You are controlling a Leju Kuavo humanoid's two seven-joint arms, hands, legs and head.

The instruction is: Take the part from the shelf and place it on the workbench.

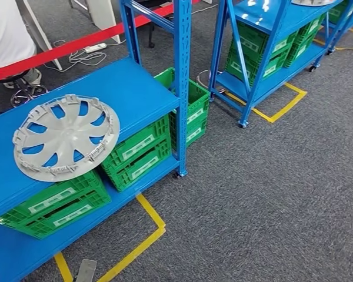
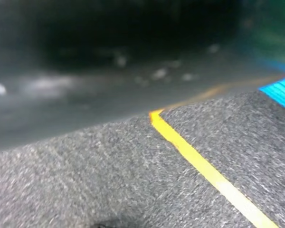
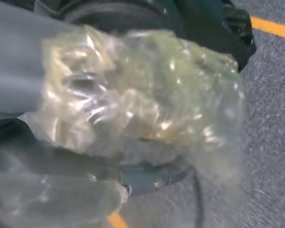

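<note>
- Currently the part, a silver hubcap [image 1: 66,136], lies flat on the upper board of the near blue shelf [image 1: 135,88], left of centre in the head view, untouched.
- Hubcap lies ribbed side up, with clips round its rim; its lower edge sits close to the board's front edge.
- Lower board of that shelf carries green crates [image 1: 139,154]: one stack at lower left right under the hubcap, one at centre, one more behind the blue upright post [image 1: 182,82].
- Crates look stacked, white label strips on their sides. Cannot tell whether anything is inside.
- Second blue rack [image 1: 272,35] at upper right, well apart from the first, with more green crates [image 1: 259,53] stacked on its lower board. Same there: contents not visible.
- Pale round thing at the top edge on that rack's top board, cut off by the frame, can't identify.
- Yellow tape line [image 1: 152,235] on the grey carpet marks the near shelf's bay; another yellow outline [image 1: 290,103] frames the far rack.
- Red barrier strip [image 1: 77,47] runs across the upper left; a person in a white top [image 1: 8,29] sits behind it at the corner.
- Right hand [image 3: 141,118]: in the right wrist view it is wrapped in a crinkled clear plastic cover, blurred; cannot tell if the fingers are spread or curled.
- Left wrist view: blurred carpet, a yellow line [image 2: 205,166] and a blue edge at the right side; left hand state can't be told.
</note>
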